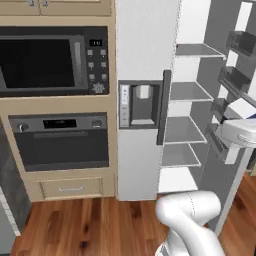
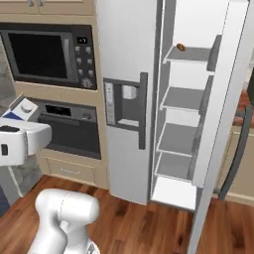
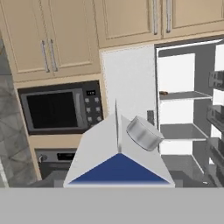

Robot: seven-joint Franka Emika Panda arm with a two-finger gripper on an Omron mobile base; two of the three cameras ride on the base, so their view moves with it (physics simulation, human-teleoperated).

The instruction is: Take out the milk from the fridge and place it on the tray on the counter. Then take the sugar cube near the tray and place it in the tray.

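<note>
The fingers themselves are partly hidden: in the hand view the milk stands close before the camera and leaves only a dark grey part of them showing on each side, its base is cut off by the bottom of the picture, and in both base views it is little more than a white-and-blue corner beside the white arm. I cannot tell how far the fingers are spread or whether they pinch the milk, though its gable top and round cap rise straight above where they lie. The fridge stands well beyond, door open, a small brown lump on its upper shelf.
</note>
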